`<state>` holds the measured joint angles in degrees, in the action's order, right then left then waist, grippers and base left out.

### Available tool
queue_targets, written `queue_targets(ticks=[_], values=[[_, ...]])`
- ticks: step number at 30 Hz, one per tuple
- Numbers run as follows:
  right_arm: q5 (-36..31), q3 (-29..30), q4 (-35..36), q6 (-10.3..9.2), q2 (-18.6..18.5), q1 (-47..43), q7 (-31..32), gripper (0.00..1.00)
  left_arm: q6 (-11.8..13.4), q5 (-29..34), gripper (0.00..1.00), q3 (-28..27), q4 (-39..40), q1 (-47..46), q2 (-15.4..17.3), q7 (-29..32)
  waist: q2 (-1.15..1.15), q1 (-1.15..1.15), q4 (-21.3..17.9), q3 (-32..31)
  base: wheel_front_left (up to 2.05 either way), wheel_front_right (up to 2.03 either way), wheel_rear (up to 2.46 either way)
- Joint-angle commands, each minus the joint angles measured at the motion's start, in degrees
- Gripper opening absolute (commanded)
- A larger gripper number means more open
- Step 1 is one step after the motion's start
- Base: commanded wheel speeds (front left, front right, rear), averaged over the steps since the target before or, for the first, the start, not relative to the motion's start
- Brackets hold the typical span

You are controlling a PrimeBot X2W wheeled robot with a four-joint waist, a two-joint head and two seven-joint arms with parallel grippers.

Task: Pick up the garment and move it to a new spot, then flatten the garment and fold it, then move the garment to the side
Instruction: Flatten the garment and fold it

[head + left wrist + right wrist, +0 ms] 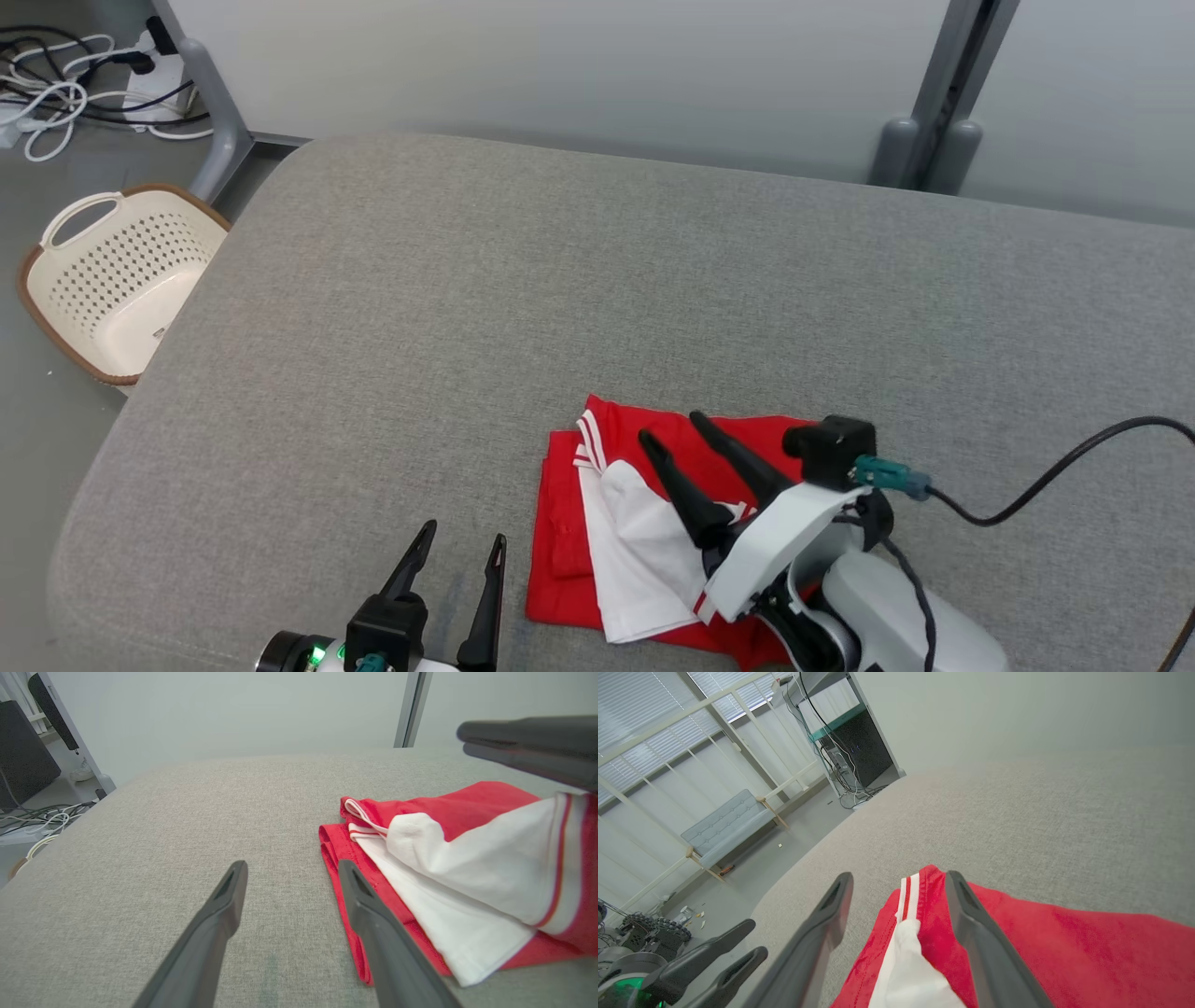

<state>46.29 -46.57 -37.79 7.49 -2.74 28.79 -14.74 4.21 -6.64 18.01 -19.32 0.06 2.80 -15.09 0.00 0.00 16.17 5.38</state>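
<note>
Hovering over folded garment [635,551], right gripper [670,426] spread, left gripper [465,532] spread alongside, basket [112,280] in head view.

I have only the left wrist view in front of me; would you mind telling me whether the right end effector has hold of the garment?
Observer: No. In the head view the right end effector is open, its fingers spread over the folded red and white garment, and no cloth looks pinched.
Operator: Thank you. Is anything trailing from that arm?
Observer: Yes, a black cable runs from its wrist across the grey surface towards the right.
Operator: And what lies beyond the surface's left edge?
Observer: A cream basket stands on the floor there.
</note>
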Motion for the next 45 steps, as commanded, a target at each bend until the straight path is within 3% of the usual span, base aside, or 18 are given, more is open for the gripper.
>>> queue_targets(ticks=[1,8,13,23,31,32,35,44,45], values=[[-2.51,3.59,0.73,0.00,-0.41,0.93,-0.56,1.00,0.56,-0.40,1.00,-0.47,0.35,-0.89,0.22,-0.05,0.00,0.00,-1.29,-0.09,0.00,0.00,0.00],[-13.14,17.15,4.89,0.00,-0.29,-4.65,-0.49,1.00,0.95,-0.53,1.00,-1.32,0.94,-1.00,0.23,-0.05,0.00,0.00,-4.32,-0.39,0.00,0.00,0.00],[-15.37,20.18,7.55,0.00,-0.29,-8.62,-0.50,1.00,0.94,-0.57,1.00,-1.69,1.03,-1.00,0.24,-0.05,0.00,0.00,-5.54,-0.57,0.00,0.00,0.00],[-12.28,13.59,13.74,0.00,-2.84,-16.43,-0.46,1.00,0.86,-0.21,1.00,-3.24,1.00,0.38,0.23,-0.05,0.00,0.00,-7.68,-1.54,0.00,0.00,0.00],[-8.32,6.20,11.80,0.00,-5.08,-15.92,-0.30,1.00,0.54,-0.26,1.00,-3.35,0.88,-0.17,0.24,-0.05,0.00,0.00,-7.50,-1.14,0.00,0.00,0.00],[-8.09,5.60,11.49,0.00,-5.10,-15.35,-0.30,0.90,0.64,-0.35,1.00,-3.32,0.92,-0.29,0.24,-0.05,0.00,0.00,-7.34,-1.02,0.00,0.00,0.00],[-8.04,3.34,10.39,0.00,-5.27,-13.73,-0.31,0.00,0.84,-0.61,1.00,-3.37,0.98,-0.48,0.24,-0.05,0.00,0.00,-6.79,-0.77,0.00,0.00,0.00],[-3.93,-7.89,10.71,0.00,-4.24,-8.13,1.17,0.00,0.99,-1.02,1.00,-3.57,0.81,-0.51,0.23,-0.05,0.00,0.00,-5.73,-0.50,0.00,0.00,0.00],[-1.84,-10.26,11.04,0.00,-3.78,-6.76,1.97,0.44,0.98,-1.06,1.00,-3.49,0.74,-0.49,0.23,-0.05,0.00,0.00,-5.70,-0.58,0.00,0.00,0.00]])
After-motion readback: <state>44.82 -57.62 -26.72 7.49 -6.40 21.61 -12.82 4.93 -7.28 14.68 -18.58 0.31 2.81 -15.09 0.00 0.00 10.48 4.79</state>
